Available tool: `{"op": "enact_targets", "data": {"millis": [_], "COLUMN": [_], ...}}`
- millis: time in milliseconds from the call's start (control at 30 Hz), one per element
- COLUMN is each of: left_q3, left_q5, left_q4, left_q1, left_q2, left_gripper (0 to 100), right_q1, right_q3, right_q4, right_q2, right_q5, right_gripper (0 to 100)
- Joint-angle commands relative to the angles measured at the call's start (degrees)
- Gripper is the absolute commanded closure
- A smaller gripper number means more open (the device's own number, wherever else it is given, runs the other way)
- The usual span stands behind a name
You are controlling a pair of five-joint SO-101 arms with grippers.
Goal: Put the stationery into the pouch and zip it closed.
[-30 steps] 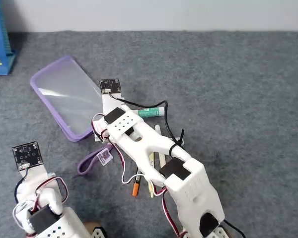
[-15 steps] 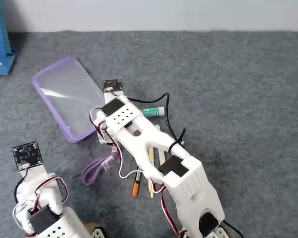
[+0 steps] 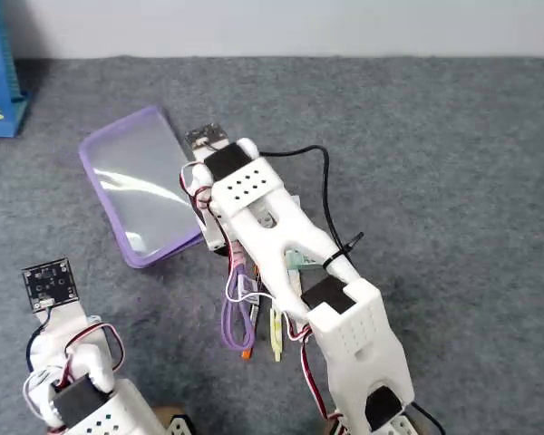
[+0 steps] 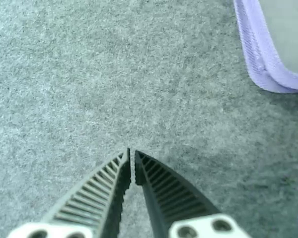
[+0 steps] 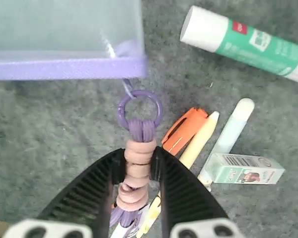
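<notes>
Grey carpet (image 3: pixel 435 136), right fingers (image 5: pixel 185 198) clamped on pouch strap (image 5: pixel 141 131), pouch (image 5: pixel 64 29) just beyond, left fingers (image 4: pixel 161 188) closed, empty

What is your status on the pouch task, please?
Right end effector shut on purple beaded pull strap of clear purple-edged pouch. Left end effector shut above grey carpet. White-and-green glue stick and orange pen lie outside pouch.

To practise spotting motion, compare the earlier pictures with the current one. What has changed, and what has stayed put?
The clear, purple-edged pouch slid and turned toward the right arm's side. It was apparently drawn by its purple looped strap, on which the right end effector is shut. The strap's loop swung from beside the pouch to lie along that arm, toward its base. The left arm stayed where it was.
</notes>
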Motion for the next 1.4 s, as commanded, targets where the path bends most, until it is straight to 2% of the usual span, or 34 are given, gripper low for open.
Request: {"op": "enact_targets", "data": {"millis": [0, 300, 500, 700, 833, 1100, 1367], "left_q3": [-1.45, -1.45, -1.36, -1.36, -1.36, -1.36, -1.45], "left_q5": [0.35, 0.35, 0.35, 0.35, 0.35, 0.35, 0.35], "left_q4": [-1.41, -1.41, -1.41, -1.41, -1.41, -1.41, -1.41], "left_q1": [-0.44, -0.44, -0.44, -0.44, -0.44, -0.44, -0.44], "left_q2": [-0.70, -0.70, -0.70, -0.70, -0.70, -0.70, -0.70], "left_gripper": [98, 98, 98, 98, 98, 98, 98], "right_q1": [0.75, 3.91, 10.42, 13.14, 13.76, 11.30, 2.42], "right_q3": [-6.42, -19.34, -25.14, -29.80, -34.55, -38.15, -38.51], "right_q4": [1.54, -3.91, -16.04, -29.32, -34.42, -35.30, -16.04], "right_q2": [-3.47, -7.52, -7.52, -7.87, -7.52, -7.60, -7.52], "right_q5": [1.67, 5.54, 5.63, 5.71, 10.64, 16.00, 16.18], "right_gripper": [99.0, 99.0, 99.0, 99.1, 99.1, 99.1, 99.1]}}
